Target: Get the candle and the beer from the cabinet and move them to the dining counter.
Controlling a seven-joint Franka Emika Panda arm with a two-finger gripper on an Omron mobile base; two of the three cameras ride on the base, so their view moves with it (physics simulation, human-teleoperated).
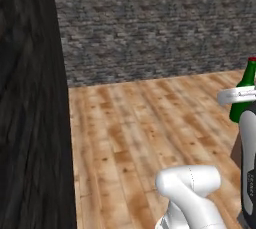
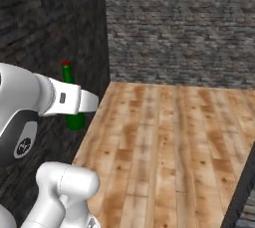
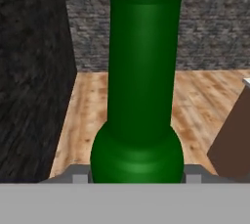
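Observation:
The beer, a dark green glass bottle, stands upright between my two fingertips, and its body takes up the middle of the hand view. My gripper is shut on its upper body. From the left base view the beer rises with its red cap behind the white hand at the right edge. In the right base view the beer shows behind the white forearm, above the floor. The candle, the cabinet and the dining counter are out of view.
A tall black panel stands close on the left. A grey stone wall closes the far side, with wooden floor before it. A brown block sits low to the right of the hand.

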